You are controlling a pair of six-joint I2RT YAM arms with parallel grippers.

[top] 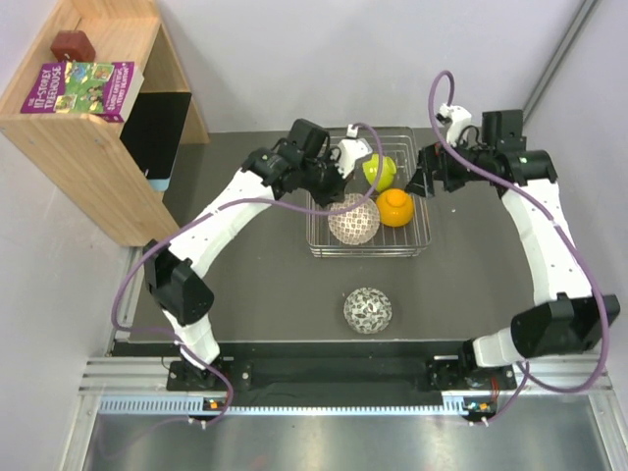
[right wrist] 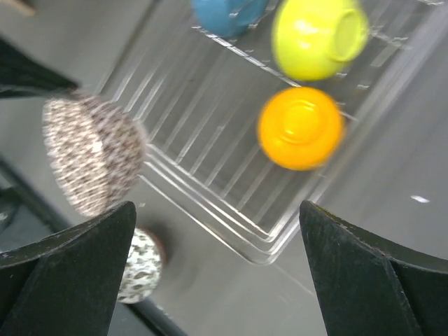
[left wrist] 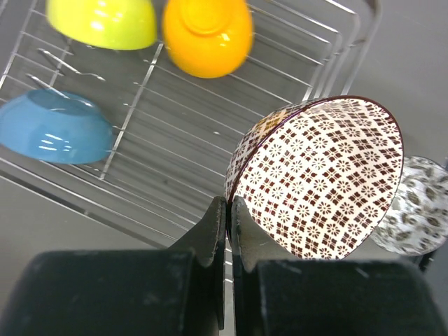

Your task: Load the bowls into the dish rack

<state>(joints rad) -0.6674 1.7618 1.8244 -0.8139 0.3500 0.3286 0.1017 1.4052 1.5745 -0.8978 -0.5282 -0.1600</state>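
Over the near left part of the dish rack, the white bowl with the brown lattice pattern is tipped up on edge, its opening turned toward the left wrist camera. The left fingers are pinched on its rim, one inside the bowl and one outside, with only the thin wall between them. The bowl's lower edge is clear of the wires.

Farther back on the rack's wire floor lie three more bowls. The orange bowl is bottom up with its foot ring showing. The yellow-green bowl is just beside it. The blue bowl lies toward the far left corner, apart from the other two; in the top view the left arm hides it.

Outside the rack, a white bowl with a dark speckled pattern stands on the dark table, near the rack's front edge but not touching it.

At the rack's right side hang the right fingers, spread wide and holding nothing. The right wrist picture is blurred.
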